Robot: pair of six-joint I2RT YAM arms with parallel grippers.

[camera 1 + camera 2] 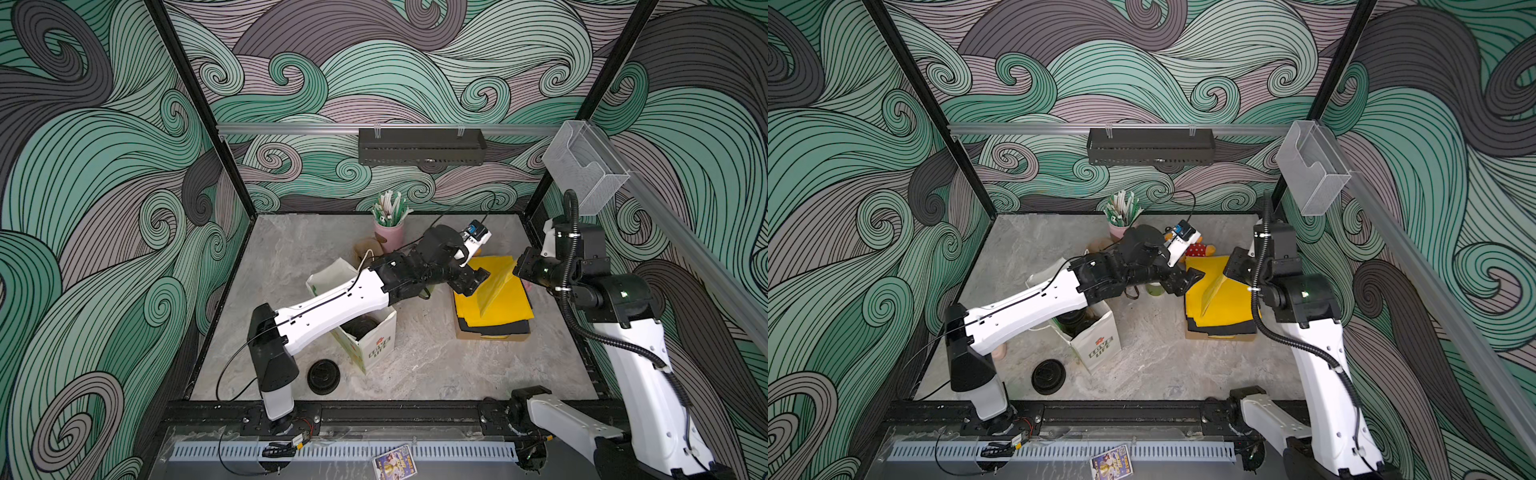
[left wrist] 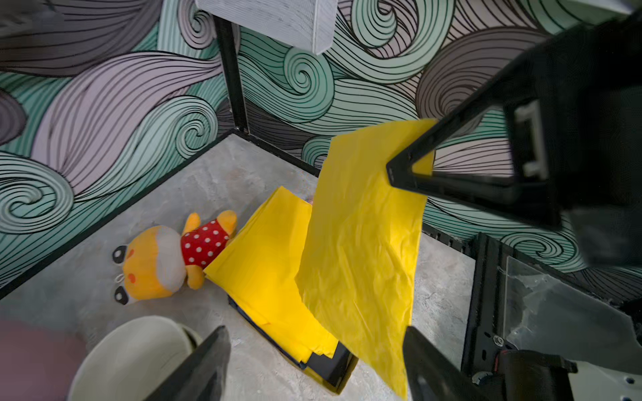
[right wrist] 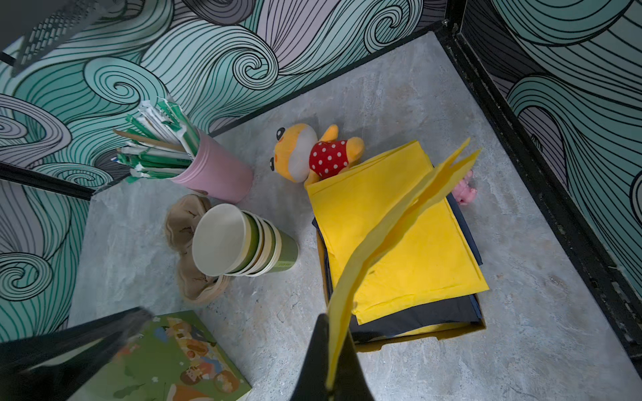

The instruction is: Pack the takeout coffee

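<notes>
Seemingly the main part of the job is behind: the white paper bag stands upright on the table, a little left of its middle, and a round black lid shows down in its mouth. I take that for a lidded cup of the takeout coffee sitting inside. The left arm crosses over the bag's mouth, so I cannot tell whether both coffees are in there. No lidded cup stands out on the open table.

What is in hand now looks like the padding. The right gripper has its jaws pressed together on the corner of a single yellow sheet, held up clear of the yellow paper stack that lies in a shallow tray near the table's right edge. The left gripper reaches across toward that hanging sheet with its jaws spread wide and nothing between them. The sheet's lower edge hangs just beside one finger, not pinched.

Left to do, as I judge it: take the sheet in both grippers or pass it over, then carry it to the bag and tuck it in around the cups. A loose lid lies near the front edge, and the stack of lidless cups stands toward the back; neither belongs in the bag.
</notes>
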